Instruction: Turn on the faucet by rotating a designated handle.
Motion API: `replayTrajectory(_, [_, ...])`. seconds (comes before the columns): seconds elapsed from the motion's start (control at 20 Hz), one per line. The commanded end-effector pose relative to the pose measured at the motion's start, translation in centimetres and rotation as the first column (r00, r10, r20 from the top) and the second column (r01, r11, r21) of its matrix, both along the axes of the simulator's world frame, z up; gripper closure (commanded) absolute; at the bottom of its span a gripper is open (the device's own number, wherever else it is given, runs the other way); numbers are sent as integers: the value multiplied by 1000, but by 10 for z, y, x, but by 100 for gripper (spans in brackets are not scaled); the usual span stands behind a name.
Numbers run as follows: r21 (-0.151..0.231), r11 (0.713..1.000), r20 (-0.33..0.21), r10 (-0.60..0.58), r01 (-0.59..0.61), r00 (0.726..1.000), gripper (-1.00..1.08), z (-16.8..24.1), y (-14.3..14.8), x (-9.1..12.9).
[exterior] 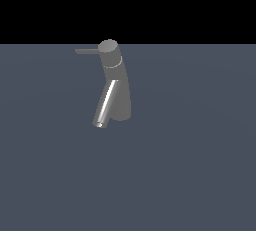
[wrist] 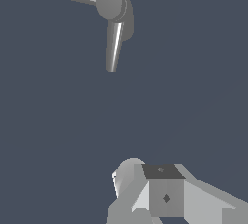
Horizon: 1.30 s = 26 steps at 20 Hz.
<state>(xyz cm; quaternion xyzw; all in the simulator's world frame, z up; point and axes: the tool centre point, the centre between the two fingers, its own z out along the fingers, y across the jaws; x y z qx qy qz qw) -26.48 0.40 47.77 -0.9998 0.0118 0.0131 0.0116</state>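
Dark grey metallic faucet [exterior: 119, 90] upright on the flat slate-blue floor [exterior: 200, 165], thin straight rod handle [exterior: 87, 51] jutting towards the exterior view's left, pale blocky gripper [wrist: 167, 196] well apart, fingers possibly hidden, grip unclear

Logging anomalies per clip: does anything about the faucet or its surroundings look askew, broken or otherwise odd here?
Nothing stands out. The faucet stands upright on the plain surface, its spout slanting down. The handle sticks out sideways from the round cap, toward the exterior view's left. The gripper is well clear of the faucet.
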Motion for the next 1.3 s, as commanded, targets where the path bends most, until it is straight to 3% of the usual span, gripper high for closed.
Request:
replayTrajectory(0.0, [0,1000,0,0,0,1000,108,0,0,0])
replayTrajectory(0.7, [7,1000,-16,-25,25,1000,108,-8,6,4])
replayTrajectory(1.25, [28,991,63,-130,128,990,108,9,26,14])
